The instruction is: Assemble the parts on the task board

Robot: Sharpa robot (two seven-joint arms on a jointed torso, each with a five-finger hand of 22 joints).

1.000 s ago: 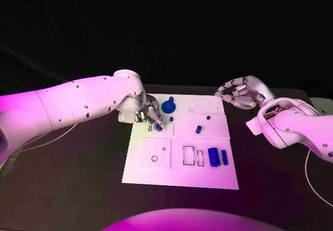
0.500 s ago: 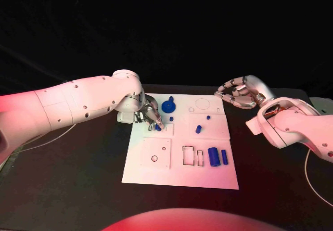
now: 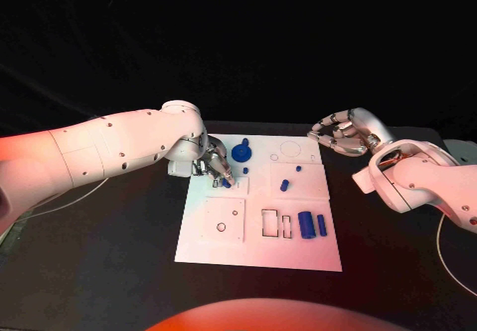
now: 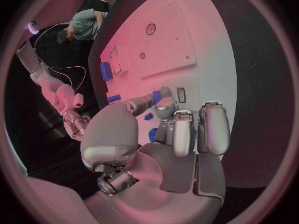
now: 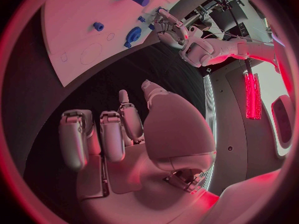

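Board [image 3: 260, 238] mid-table. Left hand [image 3: 211, 164] at its 10 o'clock corner, fingertips [image 4: 163, 104] pinching a small blue peg [image 3: 227, 183] right over a slot there. Right hand [image 3: 340, 138] off the 2 o'clock corner, fingers curled, holding nothing. Disc [image 3: 242, 151] at 12, short peg [image 3: 285, 185] near centre, two cylinders [image 3: 312, 225] at 4. Parts look like hard plastic: light, stiff, smooth, prob. slippery; best pinched across the sides, kept upright for insertion. No brand, label or legible writing.
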